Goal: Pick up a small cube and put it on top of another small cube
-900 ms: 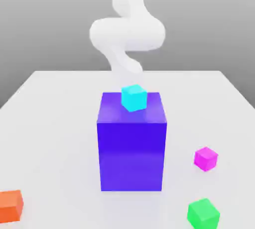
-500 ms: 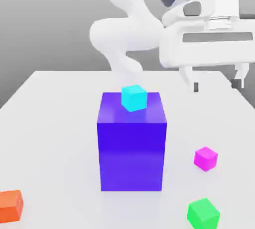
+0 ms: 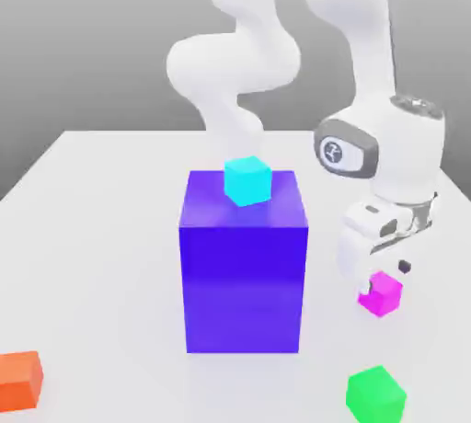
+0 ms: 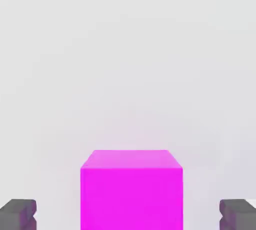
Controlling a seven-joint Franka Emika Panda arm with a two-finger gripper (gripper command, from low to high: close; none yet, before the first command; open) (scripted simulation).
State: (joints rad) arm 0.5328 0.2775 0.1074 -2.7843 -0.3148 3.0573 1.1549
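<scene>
The small magenta-pink cube [image 3: 382, 297] rests on the white table, to the exterior view's right of the big blue-violet block. My gripper [image 3: 384, 273] hangs directly over it, lowered so that its fingers straddle the cube's top. In the hand view the cube [image 4: 131, 189] sits centred between the two dark fingertips [image 4: 18, 214], with a wide gap on each side. The gripper [image 4: 129, 215] is open and is not touching the cube.
A tall blue-violet block [image 3: 243, 274] stands mid-table with a cyan cube [image 3: 247, 180] on top. A green cube [image 3: 375, 394] lies near the front right and an orange cube [image 3: 20, 380] at the front left. The white arm rises behind the block.
The hand has dropped from high above the table's right side down to the magenta cube and turned. The cubes have not moved.
</scene>
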